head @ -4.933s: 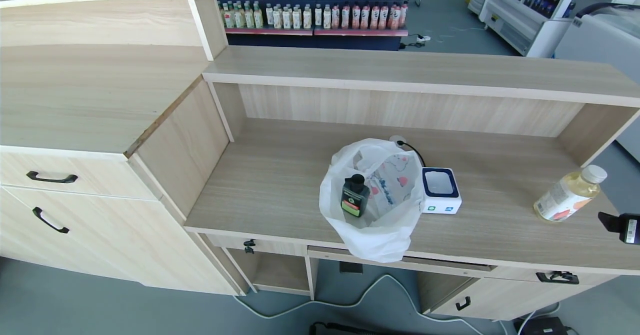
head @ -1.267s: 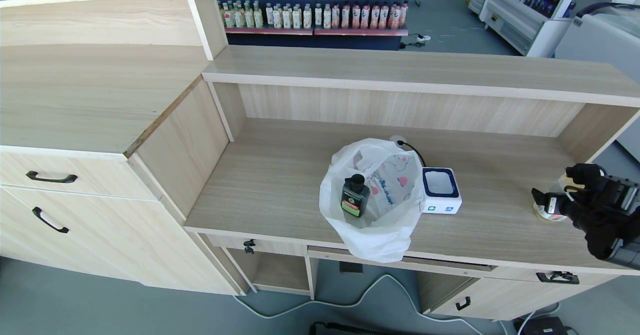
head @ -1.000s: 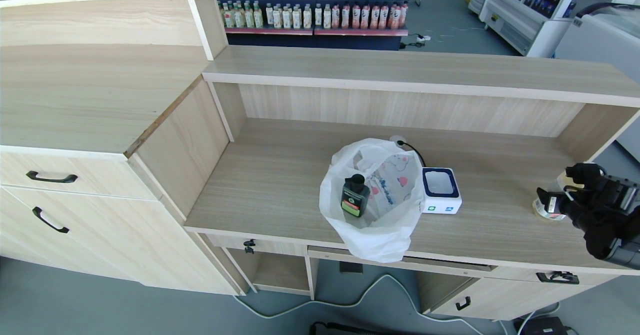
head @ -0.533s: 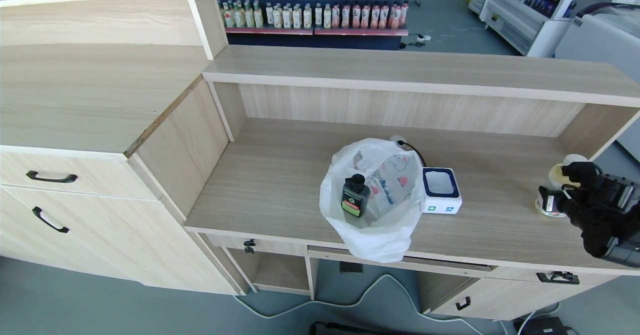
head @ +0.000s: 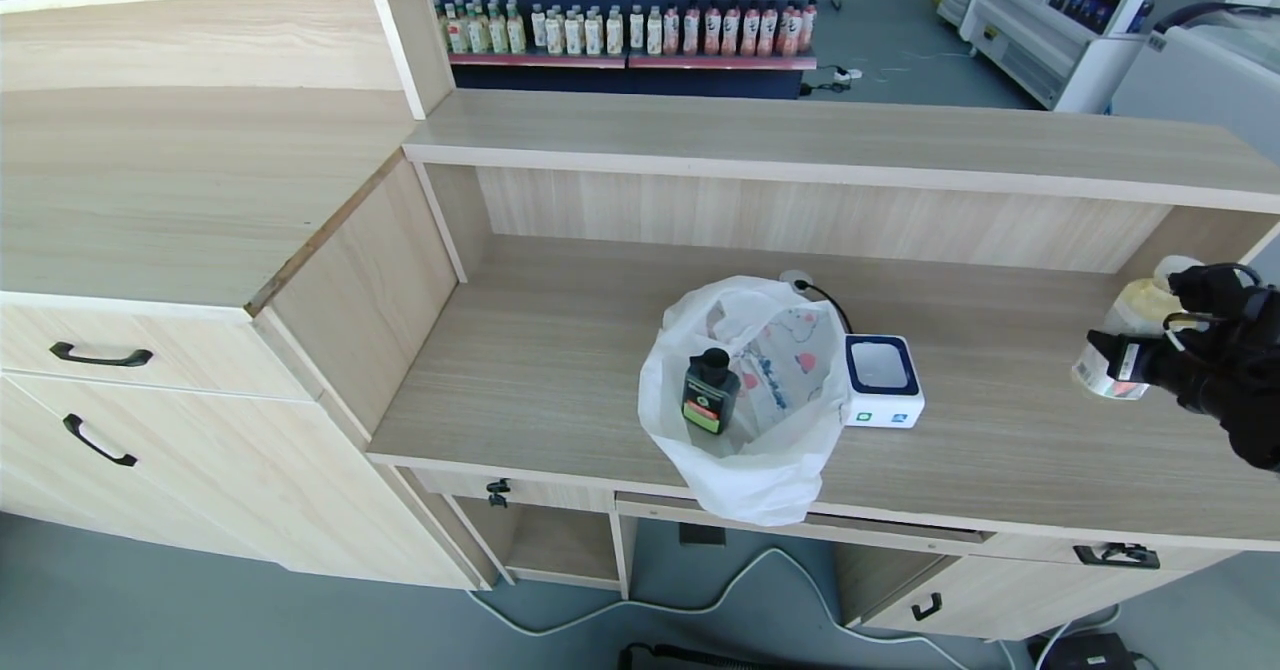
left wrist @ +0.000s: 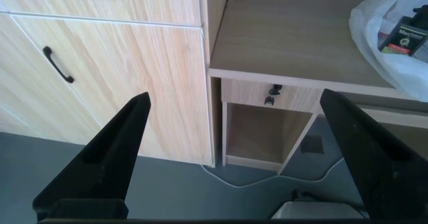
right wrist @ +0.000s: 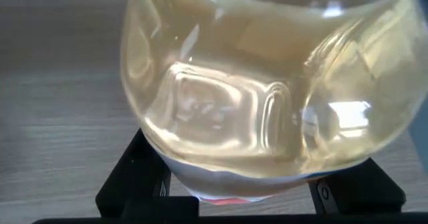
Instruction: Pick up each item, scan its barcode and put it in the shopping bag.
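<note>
A clear bottle of pale yellow drink (head: 1130,335) with a white cap hangs above the right end of the counter, with my right gripper (head: 1160,345) shut on it. Up close, the bottle (right wrist: 267,83) shows its yellow liquid between the black fingers (right wrist: 134,184). The white shopping bag (head: 750,450) stands open at the counter's middle front, and a black bottle (head: 710,390) with a green and red label stands inside it. A white and blue scanner (head: 880,380) sits just right of the bag. My left gripper (left wrist: 234,157) is open, high, off the counter's left front, over the floor.
The counter (head: 560,350) has a raised back shelf (head: 800,135) and a side wall on the right. Cabinet drawers (left wrist: 100,50) with black handles stand to the left. A cable runs from the scanner to the back. The bag (left wrist: 394,43) with the black bottle lies at the counter's edge.
My right gripper closed in on the standing bottle, took hold of it, and has lifted it off the counter.
</note>
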### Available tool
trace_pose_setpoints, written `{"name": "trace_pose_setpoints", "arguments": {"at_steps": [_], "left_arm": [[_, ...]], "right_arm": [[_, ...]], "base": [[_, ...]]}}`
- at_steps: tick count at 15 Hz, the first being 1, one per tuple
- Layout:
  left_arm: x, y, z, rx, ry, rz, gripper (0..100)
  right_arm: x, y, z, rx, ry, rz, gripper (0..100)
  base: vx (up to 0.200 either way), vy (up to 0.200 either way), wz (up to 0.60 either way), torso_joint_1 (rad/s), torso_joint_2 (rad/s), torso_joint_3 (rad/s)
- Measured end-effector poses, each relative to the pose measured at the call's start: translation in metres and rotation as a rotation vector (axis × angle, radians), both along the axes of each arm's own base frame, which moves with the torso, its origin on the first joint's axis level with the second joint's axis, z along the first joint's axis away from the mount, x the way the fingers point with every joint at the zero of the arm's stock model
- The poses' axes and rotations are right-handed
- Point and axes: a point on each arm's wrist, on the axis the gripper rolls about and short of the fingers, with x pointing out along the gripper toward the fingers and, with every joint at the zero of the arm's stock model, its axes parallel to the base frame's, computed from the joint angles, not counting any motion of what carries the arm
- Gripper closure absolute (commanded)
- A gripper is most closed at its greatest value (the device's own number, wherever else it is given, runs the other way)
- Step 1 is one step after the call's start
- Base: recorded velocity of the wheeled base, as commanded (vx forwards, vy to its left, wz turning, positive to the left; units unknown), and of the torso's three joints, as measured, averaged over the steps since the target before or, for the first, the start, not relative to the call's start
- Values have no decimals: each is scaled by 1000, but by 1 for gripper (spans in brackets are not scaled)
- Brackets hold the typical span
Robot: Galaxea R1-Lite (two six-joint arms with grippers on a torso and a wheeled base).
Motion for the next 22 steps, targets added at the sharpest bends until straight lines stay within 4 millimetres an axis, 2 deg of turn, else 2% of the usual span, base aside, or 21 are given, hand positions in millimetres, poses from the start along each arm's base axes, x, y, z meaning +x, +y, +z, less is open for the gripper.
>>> {"name": "trace_pose_setpoints", "arguments": {"at_steps": [2,4,6,9,11,15,19,22], "left_arm": [[0,0,0,0,0,-1,0],[0,0,0,0,0,-1,0],[0,0,0,0,0,-1,0],[0,0,0,0,0,0,0],[0,0,0,0,0,0,0],[0,0,0,0,0,-1,0],[0,0,0,0,0,0,0],[0,0,0,0,0,0,0]], "right_arm": [[-34,23,58,129,6,195,100],[-79,57,102,270,9,447,100],[-123,102,122,392,43,703,100],[-163,169,141,465,78,1006,100],[-185,198,150,486,95,1163,100],[-207,218,158,480,94,1305,100],[-227,222,155,481,123,1486,100],[-239,222,154,473,121,1539,100]], "base": [[0,0,0,0,0,0],[0,0,0,0,0,0],[0,0,0,0,0,0],[0,0,0,0,0,0],[0,0,0,0,0,0],[0,0,0,0,0,0],[0,0,0,0,0,0],[0,0,0,0,0,0]]}}
